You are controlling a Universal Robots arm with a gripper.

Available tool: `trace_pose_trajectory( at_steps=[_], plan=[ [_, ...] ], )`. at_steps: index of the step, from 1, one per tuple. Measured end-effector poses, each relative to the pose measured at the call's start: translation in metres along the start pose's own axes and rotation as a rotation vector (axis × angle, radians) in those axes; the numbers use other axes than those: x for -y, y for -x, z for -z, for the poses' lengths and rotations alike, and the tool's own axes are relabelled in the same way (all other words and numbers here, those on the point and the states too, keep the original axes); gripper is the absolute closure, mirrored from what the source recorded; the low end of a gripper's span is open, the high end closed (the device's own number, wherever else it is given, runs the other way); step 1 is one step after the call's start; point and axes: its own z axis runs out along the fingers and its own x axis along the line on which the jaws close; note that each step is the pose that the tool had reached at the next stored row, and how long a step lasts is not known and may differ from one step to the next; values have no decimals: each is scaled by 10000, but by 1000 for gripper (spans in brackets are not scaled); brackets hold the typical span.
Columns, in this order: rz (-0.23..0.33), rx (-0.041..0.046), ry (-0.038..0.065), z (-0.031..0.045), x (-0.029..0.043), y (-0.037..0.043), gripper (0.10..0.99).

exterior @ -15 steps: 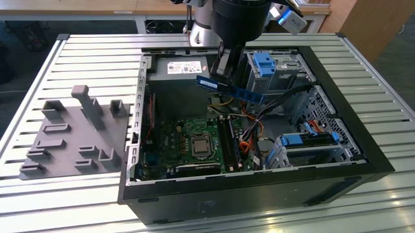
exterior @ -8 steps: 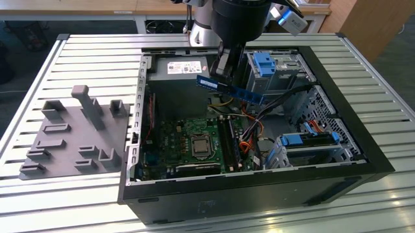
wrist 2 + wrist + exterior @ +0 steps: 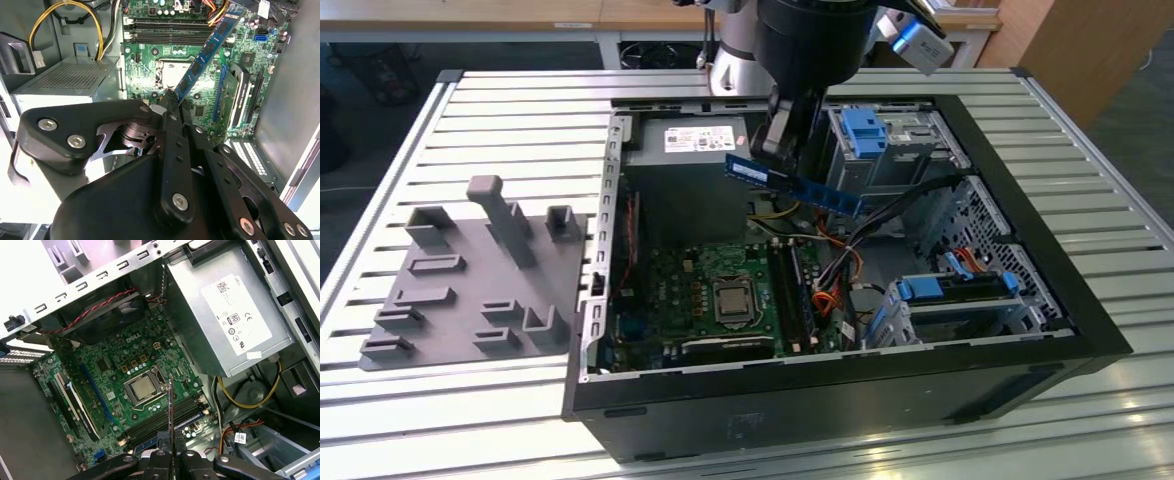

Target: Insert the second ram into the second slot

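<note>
Apparently aloft — ram (image 3: 801,185) in gripper (image 3: 171,105)

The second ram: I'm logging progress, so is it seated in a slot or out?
Out. The hand grips the second ram, holding it in the air above the motherboard, apart from it.

At the top of the exterior view the arm (image 3: 801,40) is cut off by the frame edge, in the second wrist view the gripper (image 3: 170,105) hides the held end of the second ram (image 3: 206,54), and in the first wrist view that stick stands edge-on, its faces unseen.
</note>
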Motion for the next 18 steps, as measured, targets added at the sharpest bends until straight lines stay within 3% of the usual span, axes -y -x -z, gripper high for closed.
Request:
trace_pose_trajectory(
  at_steps=[18],
  plan=[
    [-446,-3,-18,0,0,0,949]
  ],
)
